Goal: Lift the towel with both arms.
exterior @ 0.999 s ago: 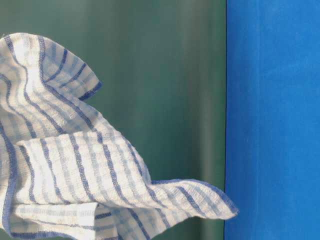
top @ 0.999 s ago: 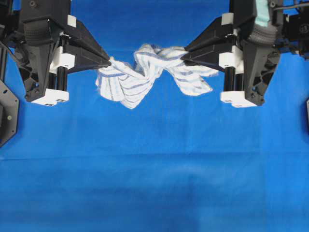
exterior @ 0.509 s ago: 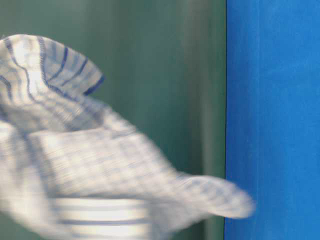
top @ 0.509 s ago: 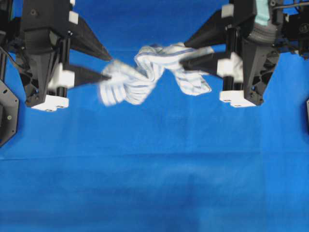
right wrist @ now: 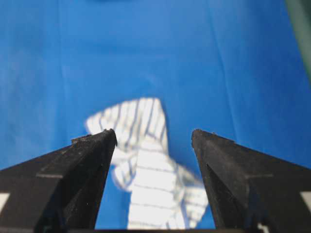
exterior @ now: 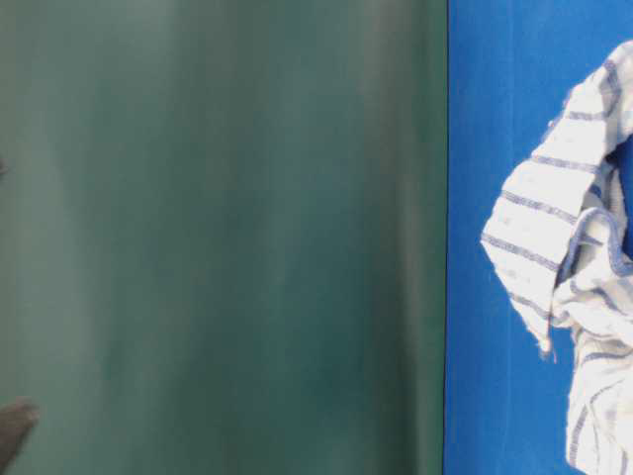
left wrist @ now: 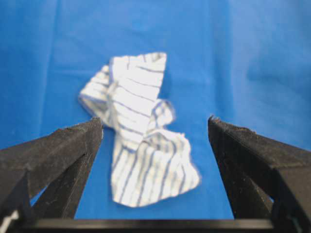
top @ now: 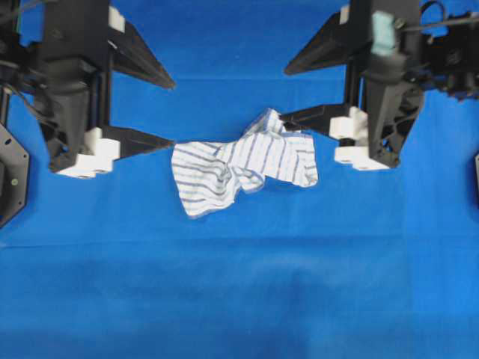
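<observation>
1. Overhead view: blue table cloth [top: 239, 299] covers the whole surface, plain, a few soft creases across the lower half.
2. Left arm [top: 71, 67] sits at upper left, black housing with white blocks at its lower end. Right arm [top: 389, 82] sits at upper right, same build, with a teal patch on top.
3. Left gripper [top: 166, 112]: jaws spread wide, one finger high near the top edge, the other pointing at the towel's left edge. Holds nothing. Whether that lower fingertip touches the cloth or just hangs above it, cannot tell from overhead.
4. Right gripper [top: 288, 93]: jaws also wide apart, nothing between them. The lower finger ends above the towel's raised upper fold.
5. Towel [top: 239, 161] lies crumpled on the table cloth between the two grippers, free of both. Twisted in the middle, left lobe hanging lower in frame, right lobe flatter.
6. Left wrist view: towel [left wrist: 141, 136] rests on the blue cloth beyond the gap between the two black fingers, clear of both.
7. Right wrist view: towel [right wrist: 146, 170] is blurred, seen through the open gap.
8. Table-level view: towel [exterior: 574, 277] bunched at the right edge on blue.
</observation>
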### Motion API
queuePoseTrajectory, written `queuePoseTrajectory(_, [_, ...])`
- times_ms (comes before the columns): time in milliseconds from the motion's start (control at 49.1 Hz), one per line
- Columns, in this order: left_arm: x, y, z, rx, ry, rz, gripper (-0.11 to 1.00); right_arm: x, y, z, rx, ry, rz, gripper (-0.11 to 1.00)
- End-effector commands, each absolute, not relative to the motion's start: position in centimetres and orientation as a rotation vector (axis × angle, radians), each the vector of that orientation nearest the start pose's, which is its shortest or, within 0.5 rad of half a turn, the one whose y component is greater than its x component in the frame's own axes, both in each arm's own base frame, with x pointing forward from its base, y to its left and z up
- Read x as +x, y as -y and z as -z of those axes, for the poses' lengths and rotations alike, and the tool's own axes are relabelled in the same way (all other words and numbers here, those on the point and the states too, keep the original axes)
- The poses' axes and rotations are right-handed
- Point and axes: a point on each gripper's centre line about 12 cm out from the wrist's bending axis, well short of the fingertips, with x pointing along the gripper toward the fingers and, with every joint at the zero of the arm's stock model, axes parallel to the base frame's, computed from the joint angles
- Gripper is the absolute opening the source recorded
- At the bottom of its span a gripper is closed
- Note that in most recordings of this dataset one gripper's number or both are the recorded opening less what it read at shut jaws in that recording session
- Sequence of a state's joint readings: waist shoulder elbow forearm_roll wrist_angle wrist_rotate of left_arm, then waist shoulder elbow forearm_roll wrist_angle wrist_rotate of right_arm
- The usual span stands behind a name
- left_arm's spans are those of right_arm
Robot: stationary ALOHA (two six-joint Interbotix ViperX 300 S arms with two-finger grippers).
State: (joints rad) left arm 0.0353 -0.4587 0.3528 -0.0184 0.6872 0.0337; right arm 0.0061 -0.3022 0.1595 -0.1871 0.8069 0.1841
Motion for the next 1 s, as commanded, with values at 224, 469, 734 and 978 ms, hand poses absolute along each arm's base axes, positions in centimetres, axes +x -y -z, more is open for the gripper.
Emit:
queuePoseTrajectory(224, [33.4, -0.3, -31.6, -0.033, -0.633, -0.012, 0.91, 36.8, 0.6, -32.1, 0.047, -0.779, 0.131, 0.66])
queuePoseTrajectory(469, [34.4, 0.2, -25.8, -0.054, -0.707, -0.009, 0.91, 37.1, 0.4, -25.4, 0.070, -0.858, 0.127, 0.66])
queuePoseTrajectory(734, [35.6, 0.4, -19.9, -0.050, -0.782, -0.007, 0.91, 37.6, 0.5, -18.5, 0.067, -0.934, 0.115, 0.66])
queuePoseTrajectory(978, [36.3, 0.9, -14.4, -0.043, -0.872, 0.001, 0.91, 37.7, 1.2, -14.5, 0.066, -0.956, 0.114, 0.66])
